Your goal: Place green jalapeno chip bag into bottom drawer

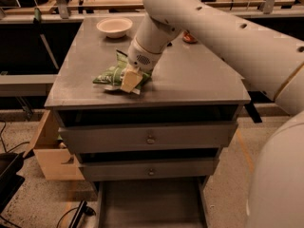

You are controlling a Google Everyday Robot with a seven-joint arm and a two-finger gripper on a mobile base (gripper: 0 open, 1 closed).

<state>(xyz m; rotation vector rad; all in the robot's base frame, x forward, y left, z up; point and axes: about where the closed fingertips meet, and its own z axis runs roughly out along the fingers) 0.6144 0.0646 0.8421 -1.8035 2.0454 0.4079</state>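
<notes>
The tool [131, 80] sits on the green jalapeno chip bag [108, 75] — can't tell if it's clamped. Crinkly foil could slip, missing the bottom drawer [152, 205].

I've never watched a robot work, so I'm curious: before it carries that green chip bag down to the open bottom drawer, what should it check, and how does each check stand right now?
1. The gripper is down on the green jalapeno chip bag, near the front edge of the cabinet top: ok.
2. Bag firmly held: cannot tell.
3. The bottom drawer is pulled out: ok.
4. Room in that drawer: ok, its visible floor is bare.
5. The two upper drawers are shut, out of the way down: ok.
6. The white bowl sits well apart from the bag: ok.
</notes>
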